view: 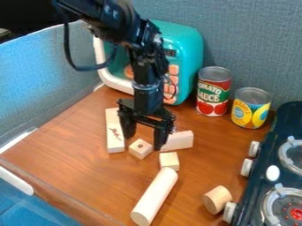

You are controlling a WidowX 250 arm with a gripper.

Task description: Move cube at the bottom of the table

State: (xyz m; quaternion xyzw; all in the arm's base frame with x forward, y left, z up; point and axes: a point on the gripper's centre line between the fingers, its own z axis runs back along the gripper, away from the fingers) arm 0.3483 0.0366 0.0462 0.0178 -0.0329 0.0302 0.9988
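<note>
Two cubes lie near the gripper point(143, 142) in the camera view: the holed cube point(140, 148) and, to its near right, the plain cube point(169, 161). The task does not say which is meant; the holed cube seems likelier, since it sits just on the near side of the gripper, roughly midway between the two fingers. Those fingers are spread left and right with nothing visibly gripped, and their height above the table point(88, 176) cannot be told. The one arm point(147, 57) hangs above from the far side. A cube has no long axis to match, so the move turns on getting a finger down on each side of it. The plank point(115, 131) beside it on the left and the block point(177, 141) on the right leave little room, and a finger could nudge either. Bottom presumably means the near edge, so the cube would have to travel nearer, passing left of the plain cube and the rod point(154, 196), which slants towards that edge. The peg point(217, 199), further right, is well out of the way.
</note>
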